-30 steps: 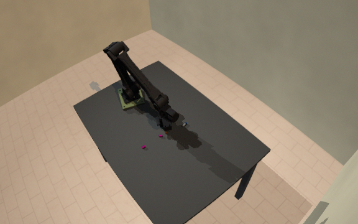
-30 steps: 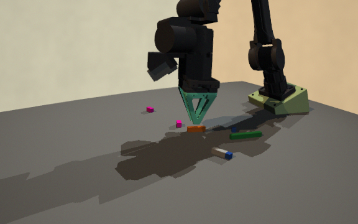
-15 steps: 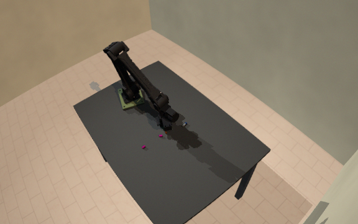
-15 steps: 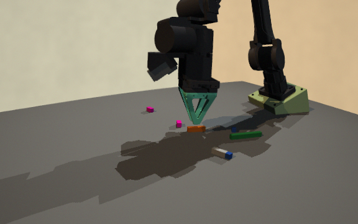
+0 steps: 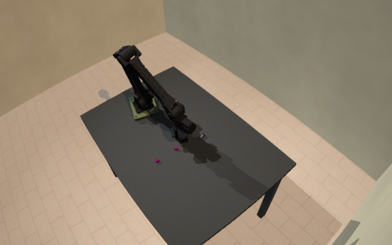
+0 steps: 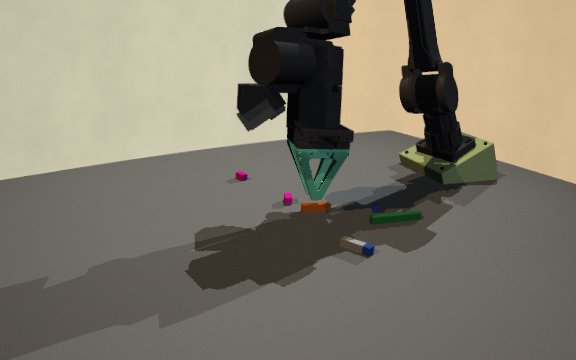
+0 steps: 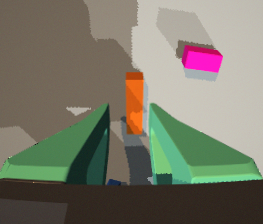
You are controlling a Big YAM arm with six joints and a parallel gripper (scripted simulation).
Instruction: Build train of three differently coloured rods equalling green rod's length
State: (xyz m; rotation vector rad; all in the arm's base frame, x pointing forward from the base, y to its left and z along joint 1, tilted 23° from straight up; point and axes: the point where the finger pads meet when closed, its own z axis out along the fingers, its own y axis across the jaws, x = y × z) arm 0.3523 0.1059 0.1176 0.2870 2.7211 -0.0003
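My gripper (image 6: 316,196) (image 7: 129,113) (image 5: 182,140) points straight down, open by a narrow gap, its green fingertips just above the orange rod (image 6: 315,207) (image 7: 135,99) and astride its near end. The orange rod lies flat on the table (image 6: 118,280). The green rod (image 6: 395,217) lies to the right in the exterior view. A grey rod (image 6: 353,244) with a blue rod (image 6: 368,249) at its end lies in front of it. Another blue rod (image 6: 376,208) sits behind the green rod. One magenta rod (image 6: 288,199) (image 7: 203,59) (image 5: 175,148) lies close left of the orange rod, another magenta rod (image 6: 241,175) (image 5: 157,160) farther off.
The arm's green base mount (image 6: 468,165) (image 5: 141,113) stands at the back of the table. The arm's shadow falls across the table's middle. The table's edges are far from the rods.
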